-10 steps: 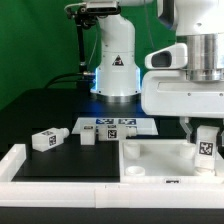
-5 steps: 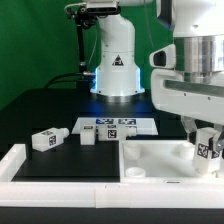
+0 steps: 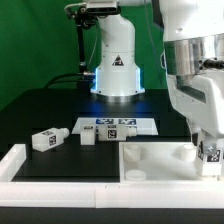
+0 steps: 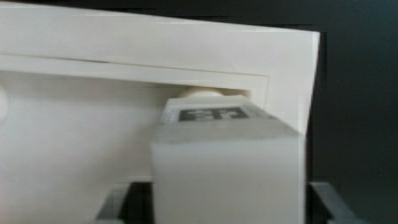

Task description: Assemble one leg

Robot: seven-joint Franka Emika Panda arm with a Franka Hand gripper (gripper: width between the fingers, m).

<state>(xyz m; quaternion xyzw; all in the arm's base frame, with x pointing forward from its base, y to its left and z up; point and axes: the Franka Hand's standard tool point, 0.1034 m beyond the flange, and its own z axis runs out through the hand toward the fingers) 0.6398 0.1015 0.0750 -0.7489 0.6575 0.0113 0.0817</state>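
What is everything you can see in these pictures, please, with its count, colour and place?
loose legs: three, white with black tags, on the table; the second lies by the marker board.
held leg: one, white, tagged, at the panel's corner, exterior view's right.
panel: one, white, front of the table.
marker board: one, white, mid-table.
rail: one, white, along the table's front and left.
table: one, black.
arm: one, white.
pincer: one, shut on the held leg.
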